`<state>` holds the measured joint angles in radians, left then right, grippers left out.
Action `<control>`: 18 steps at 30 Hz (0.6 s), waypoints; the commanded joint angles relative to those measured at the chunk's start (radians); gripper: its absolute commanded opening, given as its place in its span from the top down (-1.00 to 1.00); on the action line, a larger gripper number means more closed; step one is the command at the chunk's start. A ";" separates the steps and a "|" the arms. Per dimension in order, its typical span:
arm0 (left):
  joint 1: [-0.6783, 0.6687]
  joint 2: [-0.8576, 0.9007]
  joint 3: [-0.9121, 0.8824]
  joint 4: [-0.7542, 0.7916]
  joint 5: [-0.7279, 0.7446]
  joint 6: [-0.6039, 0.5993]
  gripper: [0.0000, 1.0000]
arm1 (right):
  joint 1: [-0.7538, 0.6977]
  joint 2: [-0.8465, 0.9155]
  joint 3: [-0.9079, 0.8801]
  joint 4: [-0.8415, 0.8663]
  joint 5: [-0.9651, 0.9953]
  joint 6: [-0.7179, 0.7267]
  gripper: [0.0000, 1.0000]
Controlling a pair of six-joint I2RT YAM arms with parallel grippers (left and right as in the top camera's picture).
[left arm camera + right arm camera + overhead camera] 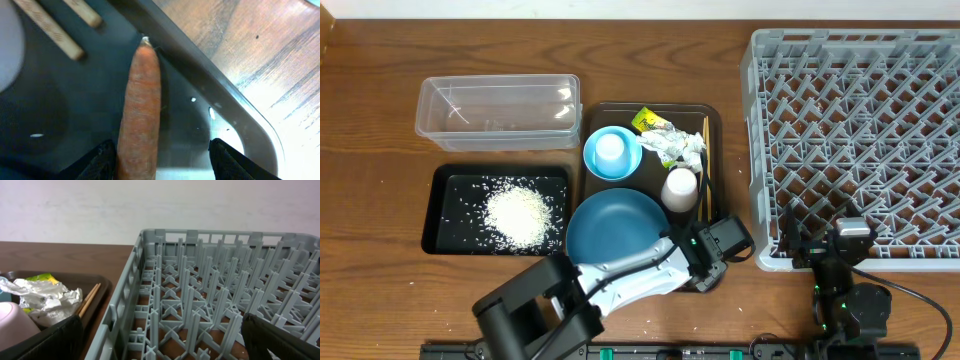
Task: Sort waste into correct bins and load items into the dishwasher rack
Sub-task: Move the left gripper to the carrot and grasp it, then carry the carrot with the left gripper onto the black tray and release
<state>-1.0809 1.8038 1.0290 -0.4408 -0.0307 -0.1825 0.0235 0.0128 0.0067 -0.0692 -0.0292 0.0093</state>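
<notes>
Wood-grain table [370, 60] beneath a pale wall [150, 205]; left hand [162, 159] spread around the carrot [142, 110], right hand [160, 342] spread.

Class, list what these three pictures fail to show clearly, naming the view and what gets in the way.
Carrot: near end cut off by the left wrist view's bottom edge; overhead, the left arm covers it.
Chopsticks: far ends cut off by the same view's top edge.
Wrapper: print too small to read overhead.
Rack: right side cut off by the overhead edge.
</notes>
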 commanded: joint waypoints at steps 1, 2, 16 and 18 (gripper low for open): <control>0.003 0.020 0.017 -0.006 0.023 0.006 -0.24 | -0.005 -0.001 -0.001 -0.003 0.003 -0.014 -0.98; 0.003 0.020 0.017 -0.006 0.023 0.006 -0.25 | -0.005 -0.001 -0.001 -0.003 0.003 -0.014 -0.99; 0.003 0.014 0.024 -0.003 0.023 0.006 0.43 | -0.005 -0.001 -0.001 -0.003 0.003 -0.014 -0.99; 0.003 0.004 0.041 -0.013 0.024 0.005 0.49 | -0.005 -0.001 -0.001 -0.003 0.003 -0.014 -0.98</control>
<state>-1.0805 1.8122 1.0294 -0.4446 -0.0067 -0.1822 0.0235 0.0128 0.0067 -0.0692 -0.0292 0.0093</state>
